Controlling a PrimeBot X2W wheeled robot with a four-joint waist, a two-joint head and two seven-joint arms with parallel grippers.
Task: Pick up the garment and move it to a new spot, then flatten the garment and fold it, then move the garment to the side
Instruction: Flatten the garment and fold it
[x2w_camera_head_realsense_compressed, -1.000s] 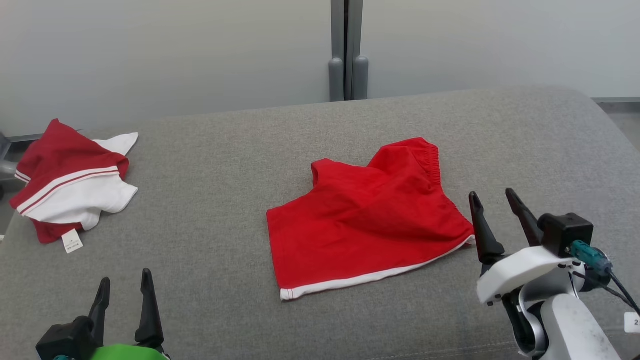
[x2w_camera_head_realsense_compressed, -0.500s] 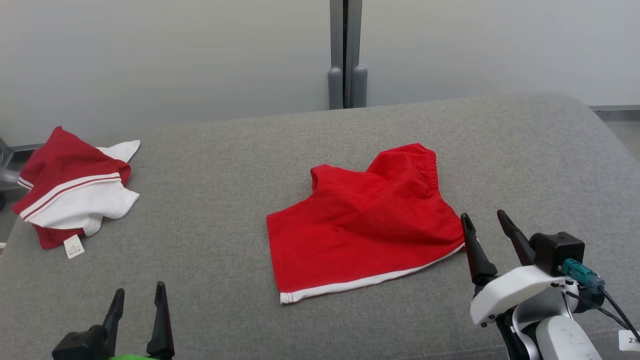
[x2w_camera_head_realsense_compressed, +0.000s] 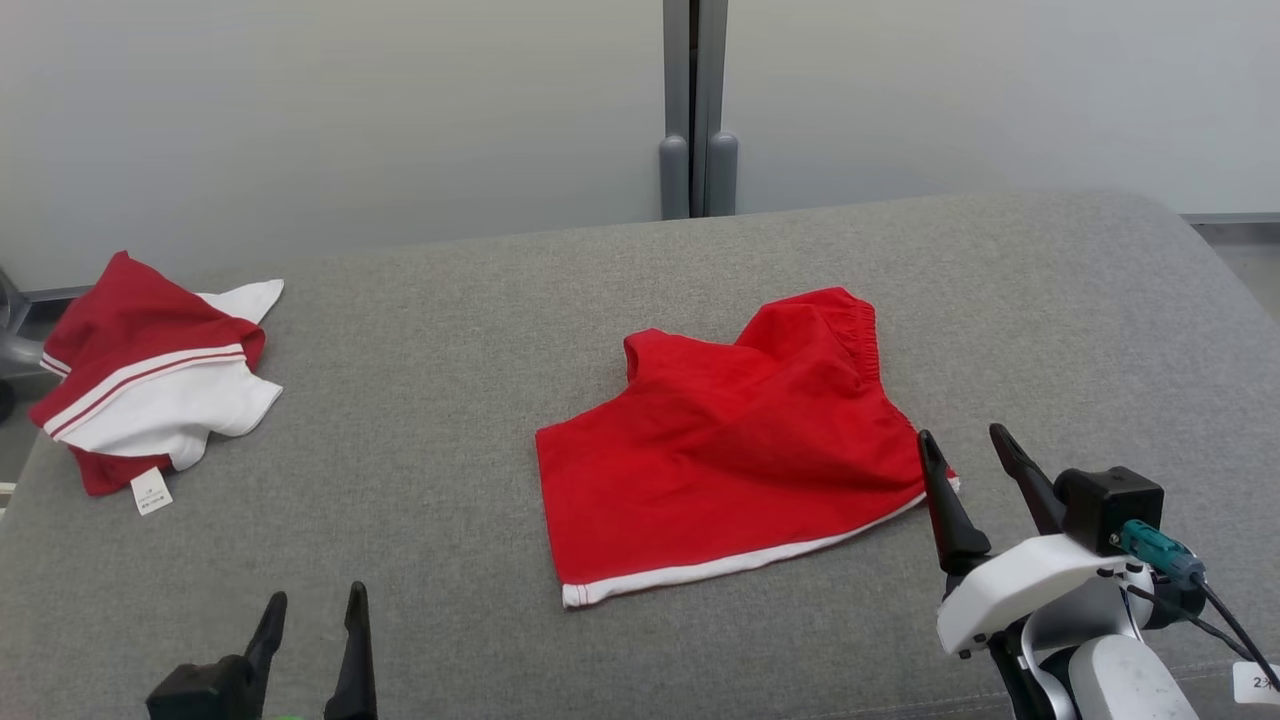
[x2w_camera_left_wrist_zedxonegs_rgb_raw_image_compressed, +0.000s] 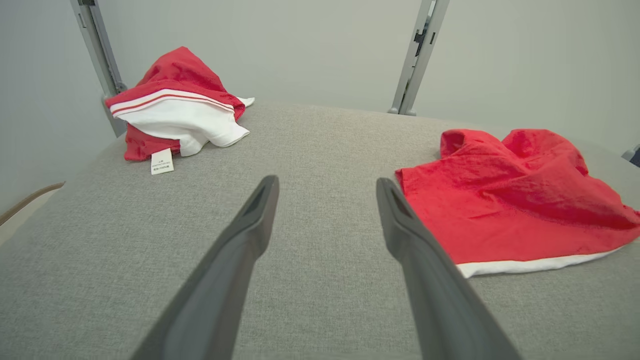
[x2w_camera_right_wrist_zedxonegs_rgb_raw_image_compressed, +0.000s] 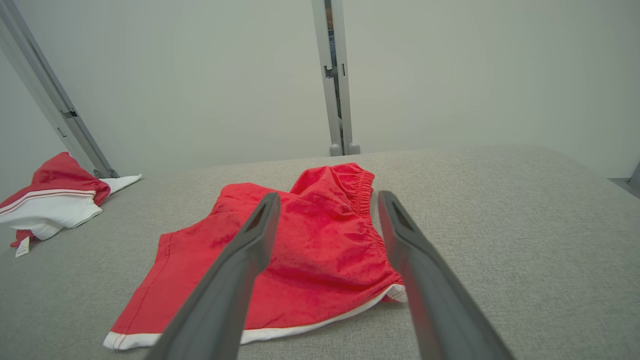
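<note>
Left end effector (x2w_camera_head_realsense_compressed: 315, 598) at 7 o'clock, right end effector (x2w_camera_head_realsense_compressed: 962, 436) at 4 o'clock of shorts (x2w_camera_head_realsense_compressed: 730, 470): both wide apart, empty. Tag (x2w_camera_head_realsense_compressed: 151, 491) illegible.

Long, dark, tapered jaws; behind the right pair a white moulded shell (x2w_camera_head_realsense_compressed: 1020, 590), black boxy block (x2w_camera_head_realsense_compressed: 1110, 505), teal plug (x2w_camera_head_realsense_compressed: 1150, 545), black cable (x2w_camera_head_realsense_compressed: 1222, 605).
</note>
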